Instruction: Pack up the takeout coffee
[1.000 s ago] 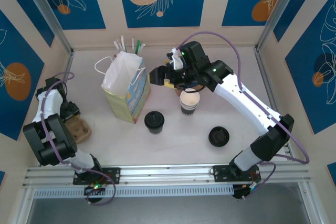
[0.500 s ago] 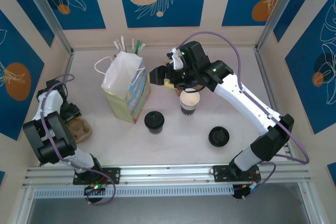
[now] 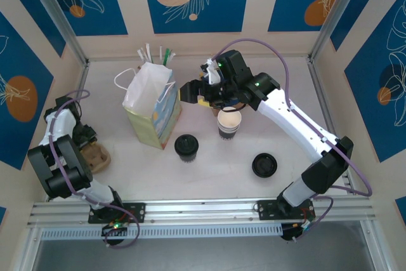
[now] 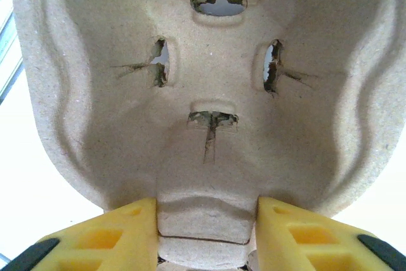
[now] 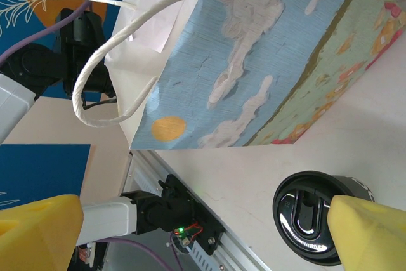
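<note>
Tightening since second ago: your left gripper (image 4: 206,233) pinches pulp cup carrier (image 4: 209,93), left of paper bag (image 3: 152,109). Right gripper (image 3: 193,95) spread wide beside bag. Takeout coffee (image 3: 186,146) near bag, untouched, unpacked.

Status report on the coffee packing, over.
Left gripper pinching pulp carrier, far left. Right gripper open, hovering beside paper bag. Takeout coffee upright on table, unbagged. Lidless striped cup close by, not between them.

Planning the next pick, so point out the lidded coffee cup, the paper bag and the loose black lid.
lidded coffee cup (image 3: 186,146): top view, centre of its lid.
paper bag (image 3: 157,118): top view, printed side wall.
loose black lid (image 3: 264,165): top view, its centre.
</note>
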